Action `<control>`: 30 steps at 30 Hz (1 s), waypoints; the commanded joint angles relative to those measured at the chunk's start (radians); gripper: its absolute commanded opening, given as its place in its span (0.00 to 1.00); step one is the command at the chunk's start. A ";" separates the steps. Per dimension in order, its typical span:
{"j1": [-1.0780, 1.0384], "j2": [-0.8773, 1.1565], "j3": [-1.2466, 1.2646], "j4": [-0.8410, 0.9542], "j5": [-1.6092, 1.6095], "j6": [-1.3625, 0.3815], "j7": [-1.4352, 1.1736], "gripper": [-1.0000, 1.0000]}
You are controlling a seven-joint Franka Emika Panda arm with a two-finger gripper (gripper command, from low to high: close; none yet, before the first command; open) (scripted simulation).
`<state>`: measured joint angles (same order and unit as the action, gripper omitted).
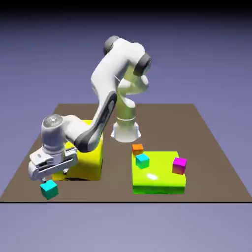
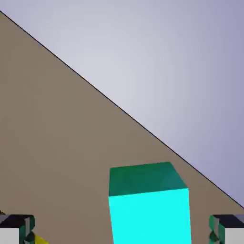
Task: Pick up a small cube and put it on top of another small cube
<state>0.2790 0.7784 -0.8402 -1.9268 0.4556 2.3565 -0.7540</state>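
Observation:
One small teal cube [image 1: 49, 189] lies on the brown table [image 1: 211, 147] near its front edge, at the exterior view's left. My gripper [image 1: 48, 178] hangs just above it, open. In the hand view this cube [image 2: 148, 205] sits large between the two grey fingertips [image 2: 16, 228], which stand wide apart and do not touch it. The other small teal cube [image 1: 142, 160] rests on top of a flat lime-green block [image 1: 160, 179] at the exterior view's right.
A big yellow block [image 1: 88, 160] stands right behind my hand. An orange cube [image 1: 138, 147] sits at the lime block's far corner and a magenta cube [image 1: 179, 165] on its right side. The table's front edge [image 2: 143, 126] runs close to the near cube.

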 commanded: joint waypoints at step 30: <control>0.623 -0.664 0.281 -0.387 -0.700 0.054 -0.087 0.00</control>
<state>0.9040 0.1149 -0.5599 -2.3141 -0.2443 2.4092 -0.8407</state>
